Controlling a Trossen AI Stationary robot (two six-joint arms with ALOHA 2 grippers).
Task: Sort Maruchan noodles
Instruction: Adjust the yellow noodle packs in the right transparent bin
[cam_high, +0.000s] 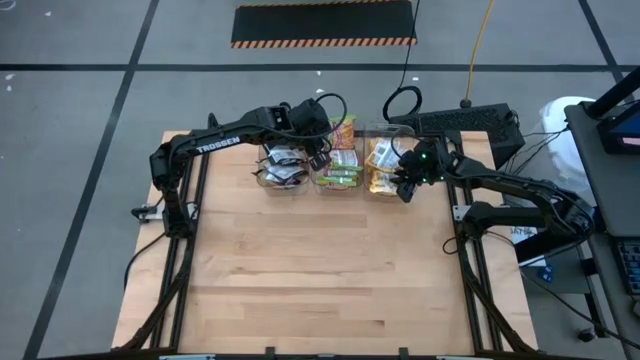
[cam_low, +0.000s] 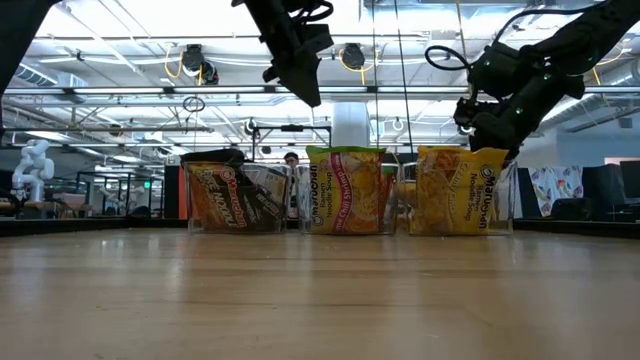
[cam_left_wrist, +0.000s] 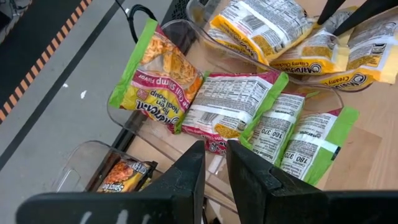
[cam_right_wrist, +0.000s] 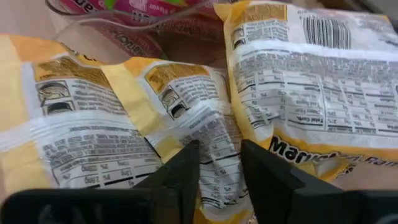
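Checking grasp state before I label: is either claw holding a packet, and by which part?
Nothing held. Left claw hangs empty over the green packets; right claw hangs open just above the yellow packets.

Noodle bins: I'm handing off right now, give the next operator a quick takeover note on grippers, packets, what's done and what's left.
Left gripper: jaws slightly apart, holding nothing, above the middle bin.
Right gripper: jaws apart, low over the yellow packets in the right bin; no grip visible.
Packets: black ones in the left bin, green-pink ones in the middle bin, yellow ones in the right bin.
Done: every packet in view sits in a bin, sorted by colour; none lies loose on the table.
Left: likely only lifting both arms clear.
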